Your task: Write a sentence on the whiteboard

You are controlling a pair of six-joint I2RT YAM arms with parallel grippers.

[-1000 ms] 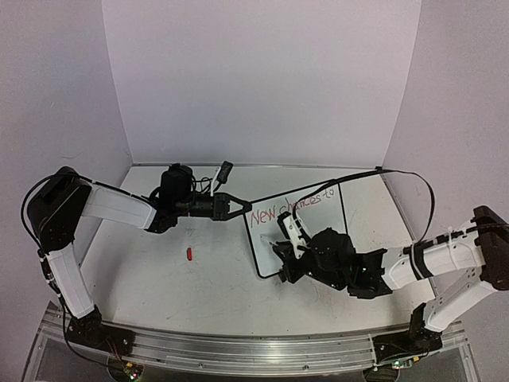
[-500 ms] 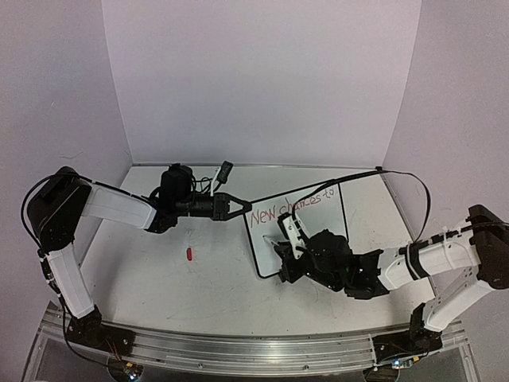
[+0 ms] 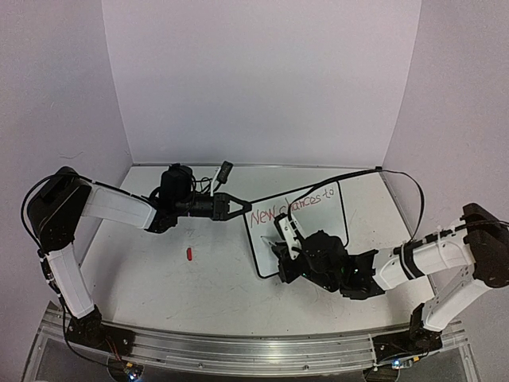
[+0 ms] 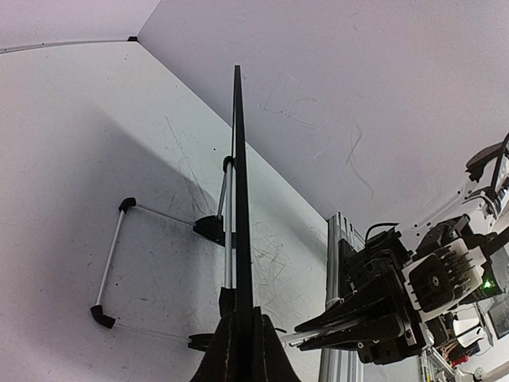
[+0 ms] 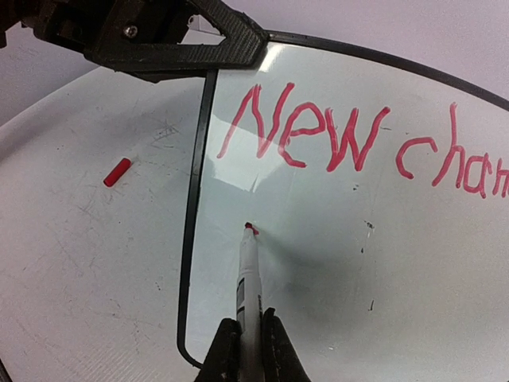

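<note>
The whiteboard (image 3: 314,227) stands tilted mid-table, black-framed, with red writing "New chances to" along its top. My left gripper (image 3: 238,206) is shut on its upper left corner; in the left wrist view the board's edge (image 4: 238,199) runs straight up from between the fingers. My right gripper (image 3: 285,256) is shut on a white marker (image 5: 248,278) with a red tip. The tip touches the board (image 5: 358,263) at a small red mark below the "N", near the left frame. The left gripper's fingers (image 5: 183,40) show at the top of the right wrist view.
A red marker cap (image 3: 189,254) lies on the white tabletop left of the board, also in the right wrist view (image 5: 117,172). The board's wire stand and black feet (image 4: 119,263) rest behind it. White walls enclose the table; an aluminium rail (image 3: 238,346) runs along the near edge.
My right gripper has moved left with the marker, toward the board's left edge under the first line. The left gripper and board have not moved.
</note>
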